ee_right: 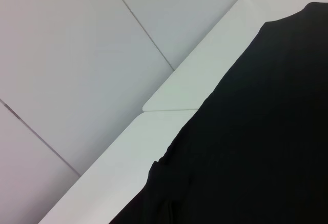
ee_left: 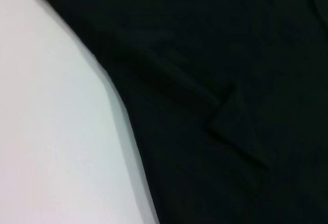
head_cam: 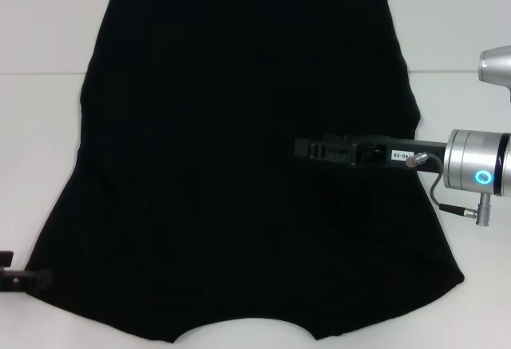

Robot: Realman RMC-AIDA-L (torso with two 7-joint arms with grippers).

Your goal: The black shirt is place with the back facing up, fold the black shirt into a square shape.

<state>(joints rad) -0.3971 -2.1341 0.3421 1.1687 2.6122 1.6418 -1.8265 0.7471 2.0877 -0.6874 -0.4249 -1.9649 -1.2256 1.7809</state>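
The black shirt (head_cam: 223, 165) lies spread flat on the white table (head_cam: 40, 165), plain side up, with its straight hem at the far edge and a curved neck notch at the near edge. My right gripper (head_cam: 302, 148) reaches in from the right and hovers low over the shirt's right half. Beside the shirt's near left corner, my left gripper (head_cam: 16, 279) shows only partly at the picture's edge. The left wrist view shows the shirt (ee_left: 230, 80) with a small crease in it. A shirt edge (ee_right: 266, 147) against the table fills the right wrist view.
Bare white table (ee_left: 51, 131) borders the shirt on the left and right. The table's left edge (ee_right: 169, 96) borders a pale panelled surface (ee_right: 77, 55). My right arm's silver wrist (head_cam: 479, 165) sits over the table's right side.
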